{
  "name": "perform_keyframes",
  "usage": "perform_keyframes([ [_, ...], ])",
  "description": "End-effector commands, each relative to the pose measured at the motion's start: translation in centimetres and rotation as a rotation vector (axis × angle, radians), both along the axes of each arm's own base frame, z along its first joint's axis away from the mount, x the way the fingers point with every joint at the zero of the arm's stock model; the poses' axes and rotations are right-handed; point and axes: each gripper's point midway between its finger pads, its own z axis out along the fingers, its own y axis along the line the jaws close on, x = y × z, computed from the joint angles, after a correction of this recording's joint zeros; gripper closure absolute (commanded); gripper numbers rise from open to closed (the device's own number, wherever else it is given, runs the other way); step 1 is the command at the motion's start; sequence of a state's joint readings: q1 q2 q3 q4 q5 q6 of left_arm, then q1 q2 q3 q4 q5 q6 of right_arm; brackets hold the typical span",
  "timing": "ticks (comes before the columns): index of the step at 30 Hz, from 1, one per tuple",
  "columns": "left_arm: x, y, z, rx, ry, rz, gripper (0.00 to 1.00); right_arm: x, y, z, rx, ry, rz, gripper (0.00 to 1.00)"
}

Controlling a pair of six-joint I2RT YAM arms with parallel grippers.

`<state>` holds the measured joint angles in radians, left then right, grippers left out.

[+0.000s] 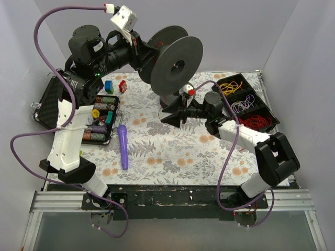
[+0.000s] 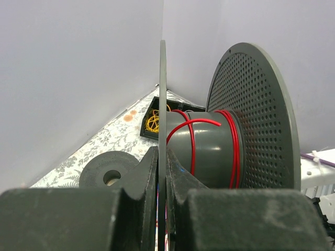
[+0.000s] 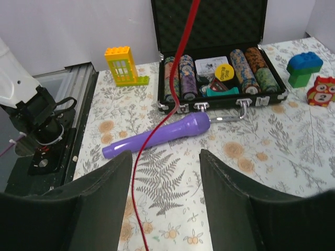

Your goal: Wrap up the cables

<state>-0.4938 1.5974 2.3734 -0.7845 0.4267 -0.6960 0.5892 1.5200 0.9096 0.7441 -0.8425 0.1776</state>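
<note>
My left gripper (image 1: 145,54) is raised and shut on the thin flange of a dark grey spool (image 1: 178,64), holding it in the air on its side. In the left wrist view the fingers (image 2: 149,167) pinch the flange edge, and the red wire (image 2: 192,141) lies in a few turns round the spool's hub (image 2: 209,151). My right gripper (image 1: 168,114) is open, low under the spool. In the right wrist view the red wire (image 3: 137,167) runs down between its spread fingers (image 3: 110,178), close to the left one, untouched. More red wire (image 1: 256,121) lies coiled in the tray.
A black tray (image 1: 261,94) at the right holds yellow, purple-white and red wire bundles. A second grey spool (image 2: 110,170) lies flat on the cloth. A purple torch (image 1: 123,146), an open poker-chip case (image 1: 102,117) and toy bricks (image 1: 108,86) are at the left.
</note>
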Motion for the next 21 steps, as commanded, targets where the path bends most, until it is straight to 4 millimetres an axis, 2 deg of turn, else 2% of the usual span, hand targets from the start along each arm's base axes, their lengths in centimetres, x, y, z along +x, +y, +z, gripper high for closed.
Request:
perform_keyframes([
  [1,-2.4,0.7,3.9,-0.061,-0.104,-0.028,1.00,0.5,1.3,1.8,0.002,-0.082,0.067,0.39],
  [6,-2.8,0.9,4.2,-0.061,-0.115,-0.032,1.00,0.7,1.4,-1.7,-0.087,-0.034,0.092,0.37],
  [11,-2.7,0.8,4.3,-0.060,-0.118,-0.038,1.00,-0.1,1.4,-3.4,-0.117,0.007,0.145,0.35],
  [12,-2.7,0.8,4.3,-0.059,-0.122,-0.036,1.00,-0.1,1.3,-3.5,-0.121,0.013,0.138,0.39],
  [14,-2.7,0.8,4.3,-0.057,-0.121,-0.035,1.00,0.1,1.1,-3.8,-0.137,-0.005,0.119,0.54],
  [19,-2.6,1.2,4.4,-0.048,-0.134,-0.012,1.00,0.3,0.4,-4.4,-0.177,0.002,0.078,0.99],
  [21,-2.2,1.8,4.0,-0.024,-0.141,0.027,1.00,1.0,-1.1,-5.4,-0.216,0.045,0.023,0.99],
])
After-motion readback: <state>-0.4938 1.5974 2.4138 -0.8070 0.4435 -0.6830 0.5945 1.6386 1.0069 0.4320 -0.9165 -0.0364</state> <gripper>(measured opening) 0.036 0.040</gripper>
